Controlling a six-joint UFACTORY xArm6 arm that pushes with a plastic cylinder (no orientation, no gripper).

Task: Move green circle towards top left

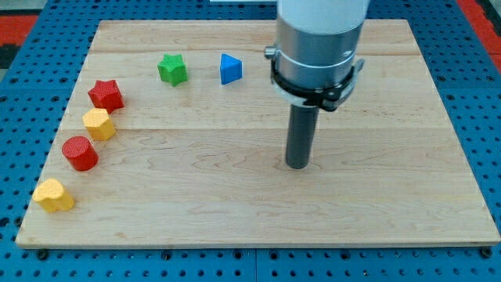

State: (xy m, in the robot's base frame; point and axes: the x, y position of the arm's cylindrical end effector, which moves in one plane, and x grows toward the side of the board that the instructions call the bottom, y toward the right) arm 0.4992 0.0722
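No green circle shows in the camera view; the only green block I see is a green star [172,69] near the view's top left. My tip [296,164] rests on the wooden board [250,219] right of the middle, touching no block. It stands well to the right of and below the green star. The arm's wide grey body [317,39] hides part of the board at the view's top.
A blue triangle [229,69] sits right of the green star. Down the view's left side lie a red star [106,95], a yellow hexagon [99,124], a red circle [80,153] and a yellow heart [53,195]. A blue pegboard [23,117] surrounds the board.
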